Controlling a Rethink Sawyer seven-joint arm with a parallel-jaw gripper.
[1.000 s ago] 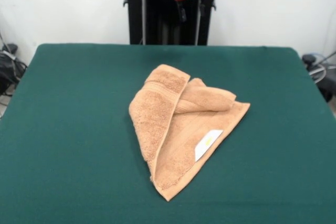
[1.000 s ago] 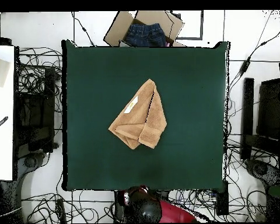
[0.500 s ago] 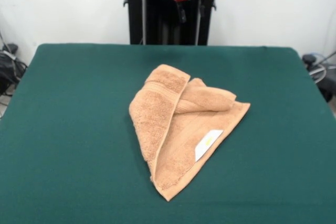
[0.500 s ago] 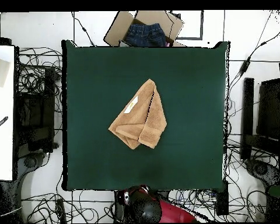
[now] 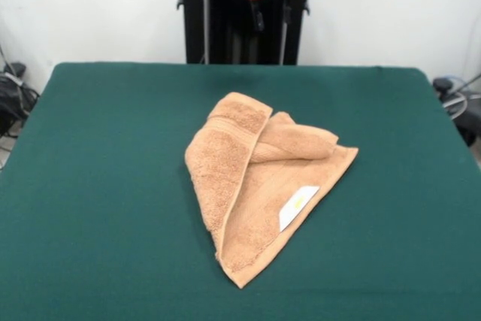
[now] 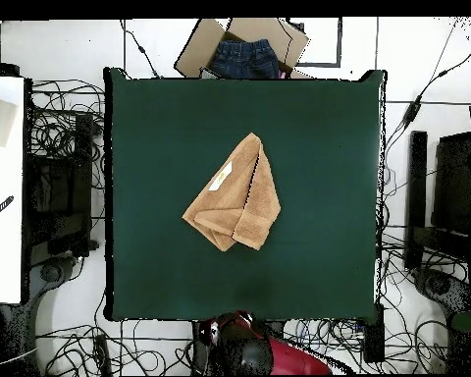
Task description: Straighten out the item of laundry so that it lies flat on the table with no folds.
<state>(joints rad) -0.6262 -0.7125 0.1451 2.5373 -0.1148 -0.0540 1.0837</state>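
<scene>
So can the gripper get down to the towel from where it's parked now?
Probably yes: the towel lies folded mid-table with nothing on or beside it, and the gripper hangs drawn back above the far edge.

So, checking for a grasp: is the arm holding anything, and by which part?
Nothing; the gripper hangs above the table's far edge, clear of the folded tan terry towel.

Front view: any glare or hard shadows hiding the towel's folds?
Front view: even light, no glare on the tan terry towel; only soft shadow under its folded flap, white label clear. Overhead view: the towel stands out evenly lit on the dark green felt table.
</scene>
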